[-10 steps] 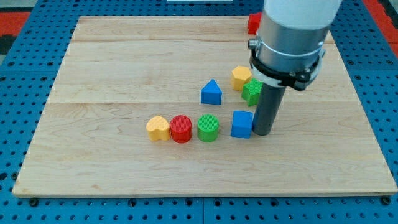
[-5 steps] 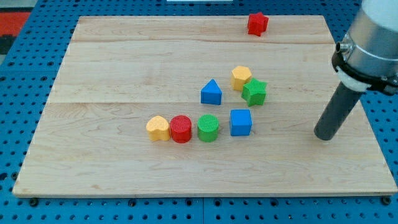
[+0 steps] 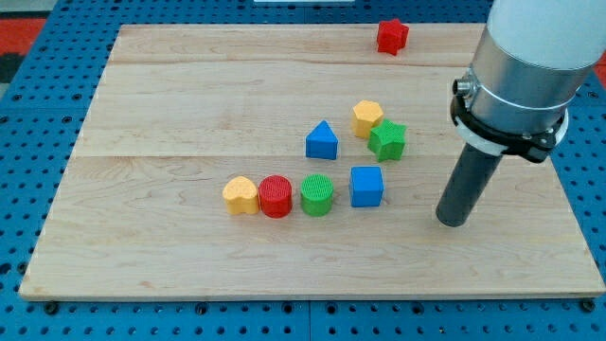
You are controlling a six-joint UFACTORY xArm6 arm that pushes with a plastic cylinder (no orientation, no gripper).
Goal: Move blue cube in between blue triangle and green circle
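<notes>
The blue cube (image 3: 366,186) sits near the board's middle, just to the right of the green circle (image 3: 317,194). The blue triangle (image 3: 322,141) lies above and slightly left of the cube. My tip (image 3: 453,221) rests on the board to the right of the blue cube and a little lower, well apart from it and touching no block.
A red circle (image 3: 276,196) and a yellow heart-like block (image 3: 240,195) continue the row left of the green circle. A yellow hexagon (image 3: 367,117) and a green star (image 3: 386,140) sit above the cube. A red star (image 3: 391,36) lies near the wooden board's (image 3: 189,104) top edge.
My tip left the blue cube's right side, swung far to the right, and has now come partway back to the left and slightly lower. No blocks moved.
</notes>
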